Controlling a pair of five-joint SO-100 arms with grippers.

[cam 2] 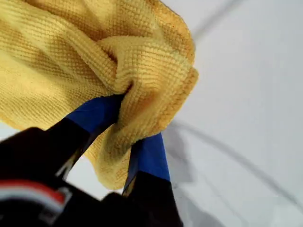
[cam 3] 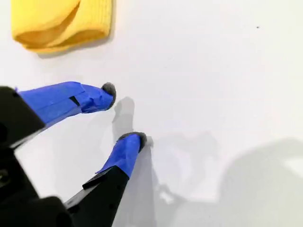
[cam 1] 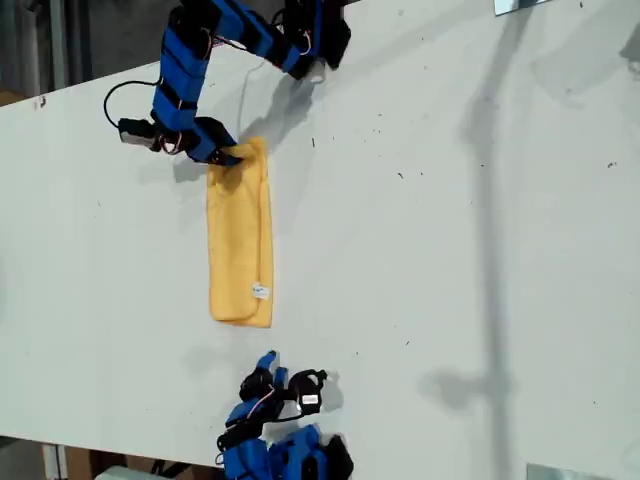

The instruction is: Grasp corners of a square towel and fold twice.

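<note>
The yellow towel [cam 1: 240,235] lies on the white table as a narrow folded strip, with a small white tag [cam 1: 260,291] near its lower end in the exterior view. My first gripper [cam 1: 228,155] is shut on the strip's upper end there. In the first wrist view, bunched cloth [cam 2: 142,66] is pinched between its blue fingers [cam 2: 97,113]. My second gripper [cam 1: 268,361] stands open just below the strip's lower end, apart from it. In the second wrist view its blue fingertips [cam 3: 102,97] are spread over bare table, and the towel's folded end [cam 3: 61,21] lies beyond them.
The white table [cam 1: 450,250] stretches wide to the exterior view's right, with a few dark specks and shadows on it. The blue arm bases sit at the top [cam 1: 300,35] and bottom [cam 1: 290,455] edges of that view. A black cable [cam 1: 115,95] loops beside the top arm.
</note>
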